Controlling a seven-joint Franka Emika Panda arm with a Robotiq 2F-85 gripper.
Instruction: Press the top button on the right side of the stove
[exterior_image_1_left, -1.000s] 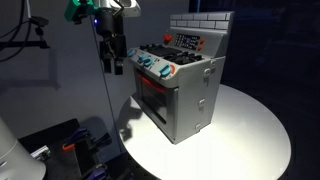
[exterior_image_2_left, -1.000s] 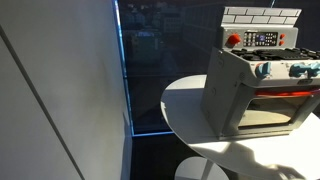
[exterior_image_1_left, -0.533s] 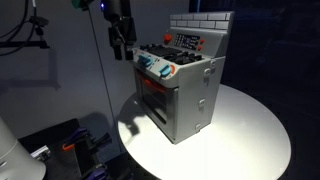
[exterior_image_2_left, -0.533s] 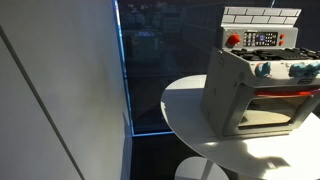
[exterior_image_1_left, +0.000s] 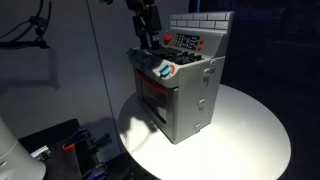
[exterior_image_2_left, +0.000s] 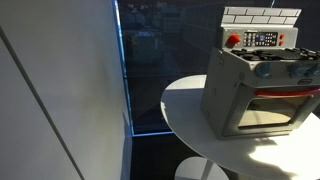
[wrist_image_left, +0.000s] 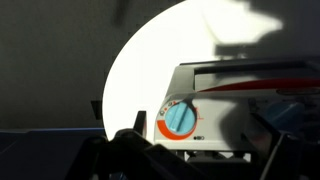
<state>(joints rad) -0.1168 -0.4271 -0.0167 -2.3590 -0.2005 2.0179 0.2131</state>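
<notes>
The grey-silver toy stove (exterior_image_1_left: 185, 95) stands on a round white table (exterior_image_1_left: 250, 135) and also shows in an exterior view (exterior_image_2_left: 255, 95). Its button panel (exterior_image_1_left: 189, 42) sits on top in front of the brick-pattern back wall (exterior_image_2_left: 262, 15). My gripper (exterior_image_1_left: 148, 40) hangs over the stove's front corner, above the knobs and to the side of the panel, touching nothing. In the wrist view the dark fingers (wrist_image_left: 200, 160) stand wide apart and empty, with a blue knob in an orange ring (wrist_image_left: 180, 120) just beyond them. The gripper is out of view in one exterior view.
The table edge (exterior_image_2_left: 180, 110) drops to a dark floor. Cables hang in the air and dark equipment (exterior_image_1_left: 70, 145) sits on a black stand beside the table. A camera stand (exterior_image_1_left: 35, 25) is at the back. A pale wall panel (exterior_image_2_left: 60, 90) fills one side.
My gripper has moved up and sideways from beside the table to above the stove's front corner. Its shadow now falls on the knobs. The stove has not moved.
</notes>
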